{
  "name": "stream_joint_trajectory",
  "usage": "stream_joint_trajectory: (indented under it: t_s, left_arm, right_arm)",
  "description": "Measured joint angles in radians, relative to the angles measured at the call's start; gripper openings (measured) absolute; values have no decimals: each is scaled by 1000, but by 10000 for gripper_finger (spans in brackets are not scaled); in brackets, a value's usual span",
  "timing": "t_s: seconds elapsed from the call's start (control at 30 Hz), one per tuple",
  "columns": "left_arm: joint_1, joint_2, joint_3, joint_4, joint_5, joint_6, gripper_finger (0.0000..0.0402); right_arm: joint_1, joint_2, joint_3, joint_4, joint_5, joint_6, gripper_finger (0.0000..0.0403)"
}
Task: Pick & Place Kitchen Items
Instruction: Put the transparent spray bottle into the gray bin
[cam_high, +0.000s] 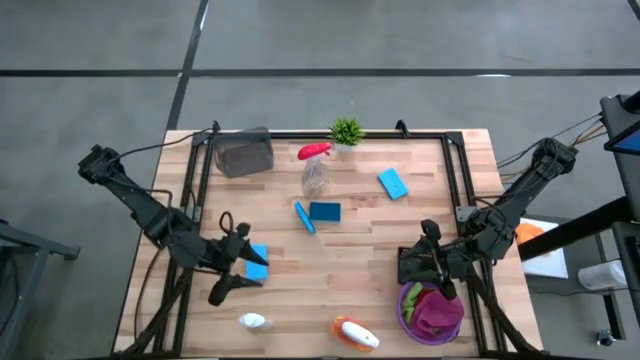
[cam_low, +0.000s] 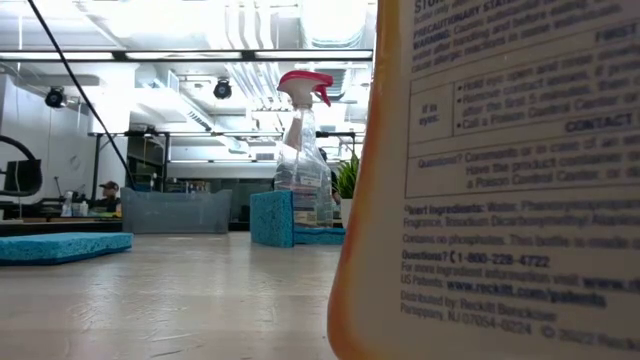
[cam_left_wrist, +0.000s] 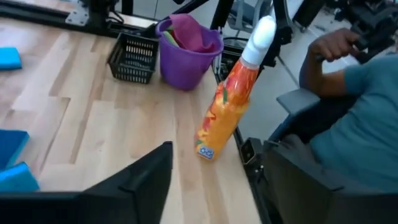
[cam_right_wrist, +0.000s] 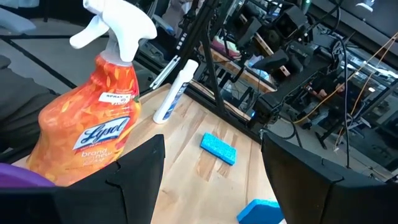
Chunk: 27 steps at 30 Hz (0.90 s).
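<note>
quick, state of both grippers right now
Left gripper: open, holding nothing, beside a blue sponge.
Right gripper: open, empty, above the purple bucket.

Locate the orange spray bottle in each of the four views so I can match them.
High view: orange spray bottle at the table's near edge, beside the purple bucket.
Low view: fills the right side.
Left wrist view: centre, standing.
Right wrist view: at left.
Shared landmark: the purple bucket.
</note>
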Motion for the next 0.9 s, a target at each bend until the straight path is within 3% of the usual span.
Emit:
stream_joint_trajectory:
  t_s: [0.17, 0.27, 0.4, 0.6, 0.9]
  left_arm:
    - [-9, 0, 0, 1, 1, -46, 299]
    - [-9, 0, 0, 0, -9, 9, 311]
    - [39, 0, 19, -18, -142, 146, 313]
    - [211, 16, 78, -158, -311, 213, 313]
    - [532, 136, 269, -286, -197, 445, 314]
  right_arm:
    - [0, 0, 0, -12, 2, 9, 265]
    - [0, 0, 0, -12, 2, 14, 265]
    - [0, 0, 1, -12, 3, 15, 265]
    - [0, -1, 1, -12, 34, 19, 265]
    - [0, 0, 1, -20, 37, 42, 265]
